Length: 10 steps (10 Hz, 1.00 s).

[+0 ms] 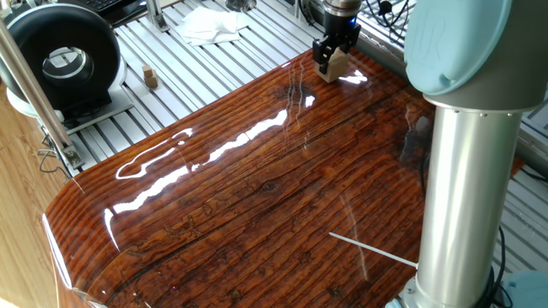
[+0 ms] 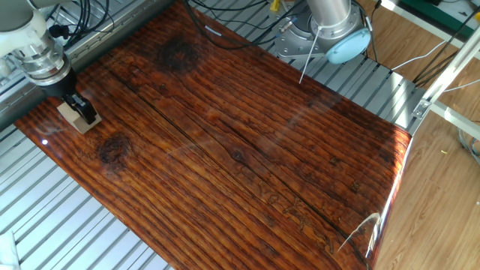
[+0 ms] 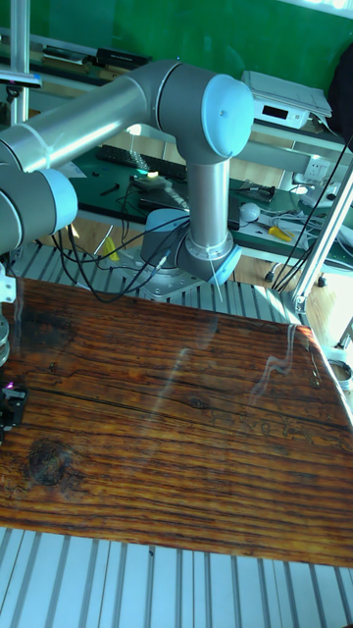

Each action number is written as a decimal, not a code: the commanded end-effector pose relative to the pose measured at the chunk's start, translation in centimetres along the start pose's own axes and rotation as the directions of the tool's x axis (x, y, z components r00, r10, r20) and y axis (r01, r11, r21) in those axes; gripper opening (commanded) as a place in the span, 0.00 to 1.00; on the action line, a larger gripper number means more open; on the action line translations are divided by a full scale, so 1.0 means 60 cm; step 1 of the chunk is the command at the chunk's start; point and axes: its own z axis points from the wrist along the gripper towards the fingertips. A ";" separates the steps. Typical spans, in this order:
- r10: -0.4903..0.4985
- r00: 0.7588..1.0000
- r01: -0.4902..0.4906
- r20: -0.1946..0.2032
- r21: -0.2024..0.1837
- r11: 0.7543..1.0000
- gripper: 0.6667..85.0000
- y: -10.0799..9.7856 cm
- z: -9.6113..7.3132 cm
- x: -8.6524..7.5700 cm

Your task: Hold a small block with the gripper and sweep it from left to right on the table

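**Block pinched at the table's end**

Near one short edge of the table (image 2: pixel 247 150), the gripper (image 2: pixel 78 109) points down with its fingers pinching the block (image 2: pixel 73 118) from two sides. The block sits right under the gripper, just above the wood, close to a corner. Almost all of the table lies off to one side, so the sweep should go that way, along the long side.
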 end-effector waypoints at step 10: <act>0.013 0.999 -0.012 0.045 -0.016 1.000 0.00 -0.008 0.015 -0.007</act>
